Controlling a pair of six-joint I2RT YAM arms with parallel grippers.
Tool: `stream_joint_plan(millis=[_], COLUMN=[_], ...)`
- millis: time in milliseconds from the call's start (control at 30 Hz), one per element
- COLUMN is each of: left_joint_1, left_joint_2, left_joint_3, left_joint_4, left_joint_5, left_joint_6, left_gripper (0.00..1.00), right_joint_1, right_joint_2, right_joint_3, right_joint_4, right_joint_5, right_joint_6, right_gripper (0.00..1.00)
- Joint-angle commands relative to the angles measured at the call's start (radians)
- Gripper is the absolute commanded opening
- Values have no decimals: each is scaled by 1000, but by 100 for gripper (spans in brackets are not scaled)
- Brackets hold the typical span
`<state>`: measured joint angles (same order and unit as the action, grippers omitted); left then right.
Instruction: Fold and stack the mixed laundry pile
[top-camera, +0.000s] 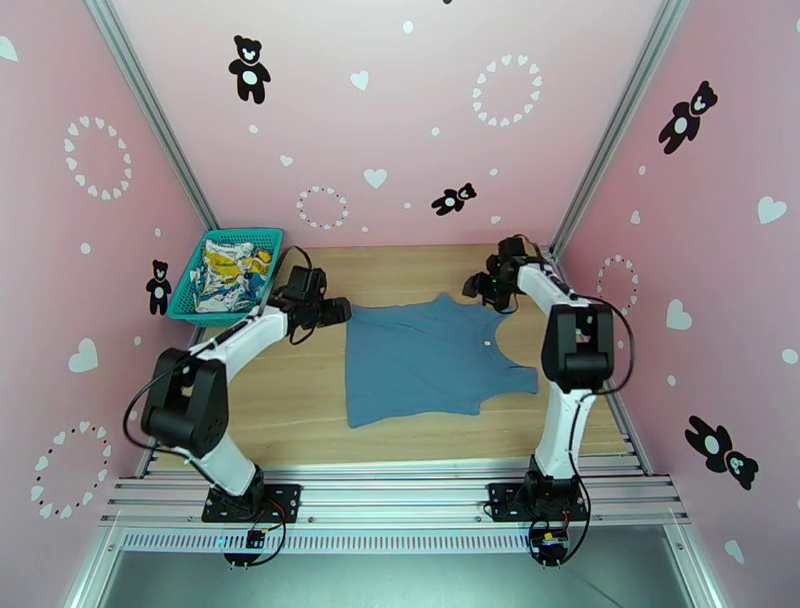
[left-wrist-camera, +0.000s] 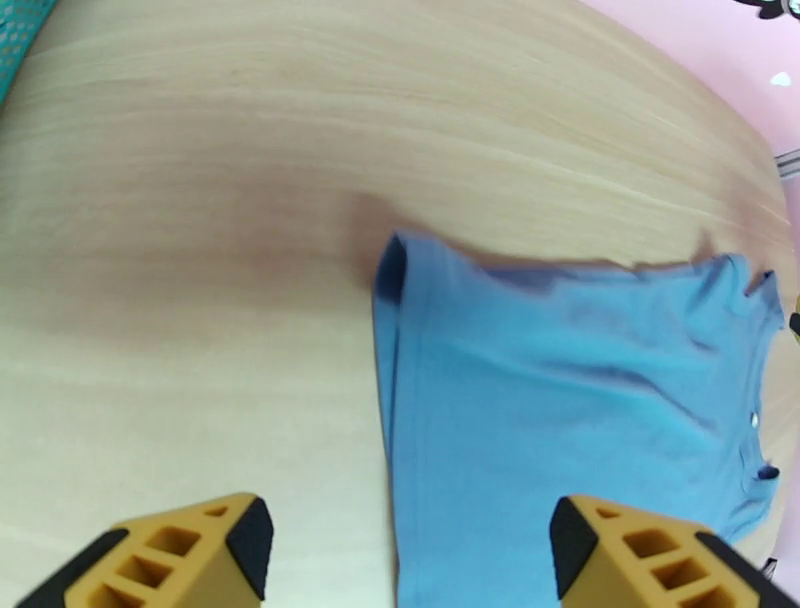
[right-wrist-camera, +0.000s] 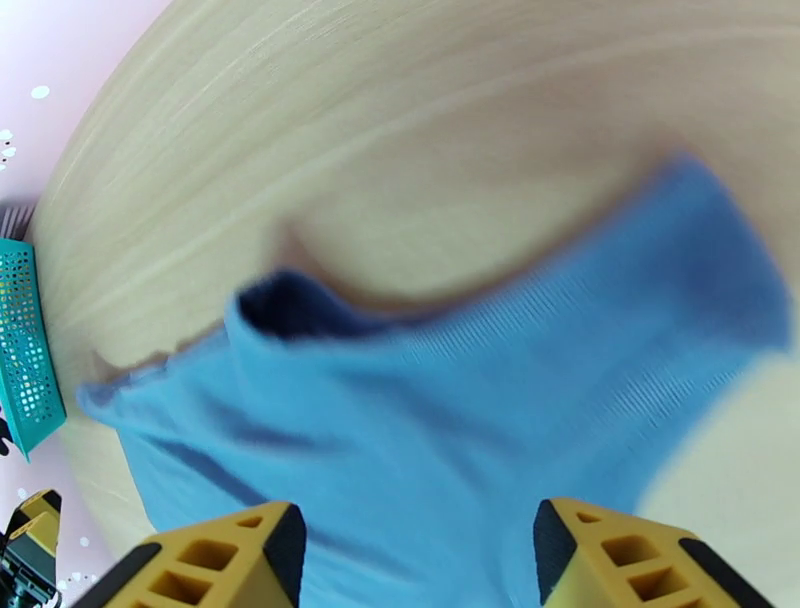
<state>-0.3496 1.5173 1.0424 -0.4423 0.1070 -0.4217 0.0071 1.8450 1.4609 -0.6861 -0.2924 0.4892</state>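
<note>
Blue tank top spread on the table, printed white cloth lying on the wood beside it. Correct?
No: top external view shows the printed white cloth inside the teal basket; the blue tank top is spread on the table.

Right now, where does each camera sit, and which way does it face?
Top external: fixed high behind the arms, looking down on the table; both whole arms show.
Left wrist: rides the left arm, facing down past the left gripper at the blue tank top's hem corner; its yellow fingertips show.
Right wrist: rides the right arm, facing down past the right gripper at the top's shoulder end; its fingertips show.
Shared: all three see the tank top.
</note>
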Motion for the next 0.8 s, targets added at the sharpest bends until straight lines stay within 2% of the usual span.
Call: stream_joint_plan(millis=[0,133,200,300,433,533,667,700,767], left_joint_1=[-90,-198,-272,-385,-482,-508,-543,-546,-546], left_joint_2=[-129,-308,-356,-353,-280,-213,-162,-154,-154], left_joint_3=[-169,-343,-391,-439,-480,-495,-486,-480,-458], left_joint_4=[-142,-196,-199,-151,-39,12,52,45,-15], left_joint_5=[-40,1,30,56,33,-18,-79,-94,-169], left_joint_6=[-116,-269,-337,-410,-474,-502,-526,-527,-522], left_gripper=[79,80,80,83,84,73,54,48,31], right_joint_1=[-5,-28,-23,49,167,223,273,281,295], right_joint_2=[-224,-425,-510,-604,-629,-629,-604,-596,-585], right_joint_3=[-239,-468,-566,-684,-791,-847,-864,-863,-853], right_joint_4=[-43,-108,-122,-115,-64,7,39,45,46], right_joint_5=[97,117,66,36,45,32,60,66,78], right_joint_6=[-26,-8,26,94,172,229,247,247,246], right_gripper=[66,66,65,65,65,63,60,60,58])
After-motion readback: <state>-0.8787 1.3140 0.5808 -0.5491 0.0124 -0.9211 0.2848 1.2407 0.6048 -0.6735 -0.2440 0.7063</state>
